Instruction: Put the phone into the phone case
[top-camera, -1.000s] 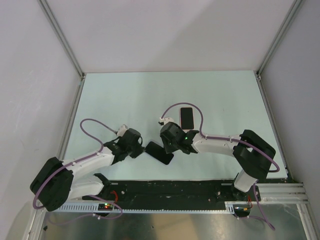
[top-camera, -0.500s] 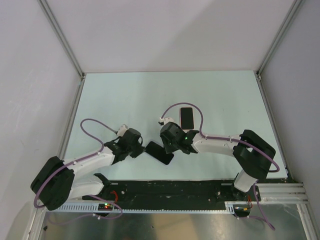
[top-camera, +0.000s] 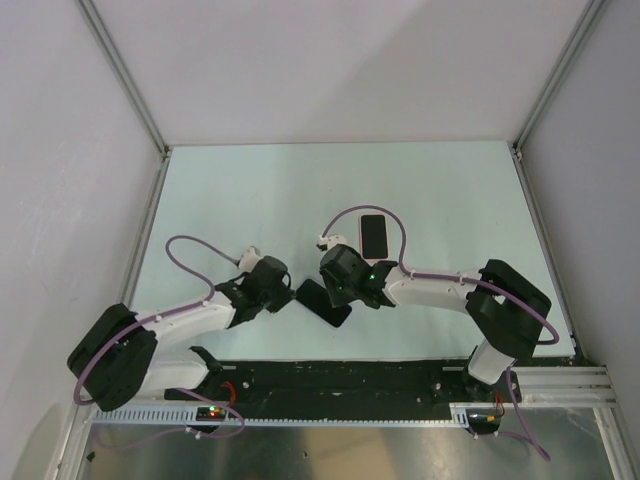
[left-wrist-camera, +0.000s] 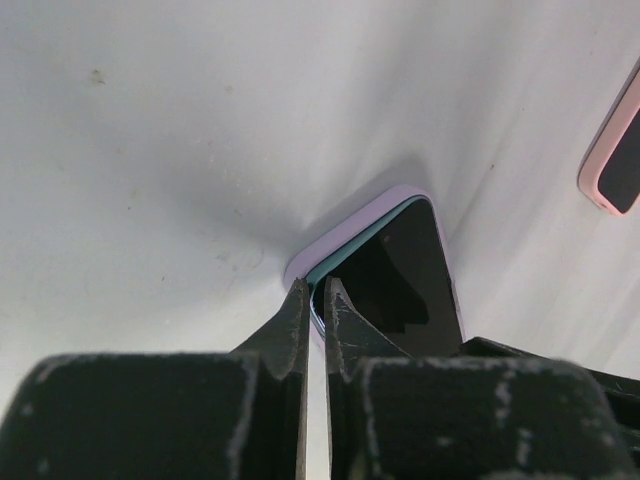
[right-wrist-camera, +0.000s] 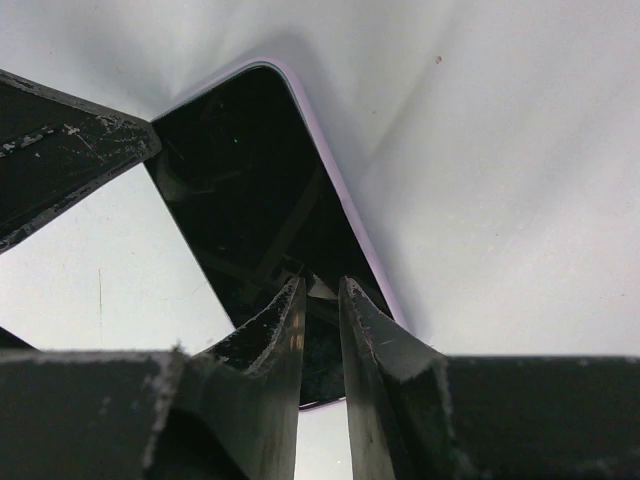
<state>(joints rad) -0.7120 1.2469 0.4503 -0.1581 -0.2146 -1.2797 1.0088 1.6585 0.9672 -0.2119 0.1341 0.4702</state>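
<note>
white arms (top-camera: 185, 322), purple cables (top-camera: 172, 254), scuffed left pincer (left-wrist-camera: 315, 297)

The left gripper (left-wrist-camera: 316, 300) enters from 6 o'clock, its two scuffed black fingers drawn in to a thin slit on the near corner of the phone (left-wrist-camera: 400, 290). The phone's dark screen runs off toward 4 o'clock, and its teal edge sits inside the lilac rim of the phone case (left-wrist-camera: 345, 228). At 5 o'clock a black shape (left-wrist-camera: 560, 362) overlaps the phone's far end; it is too dark to identify. At 2 o'clock a pink-rimmed device (left-wrist-camera: 615, 150) lies on the white table (left-wrist-camera: 200, 120), well apart.
</note>
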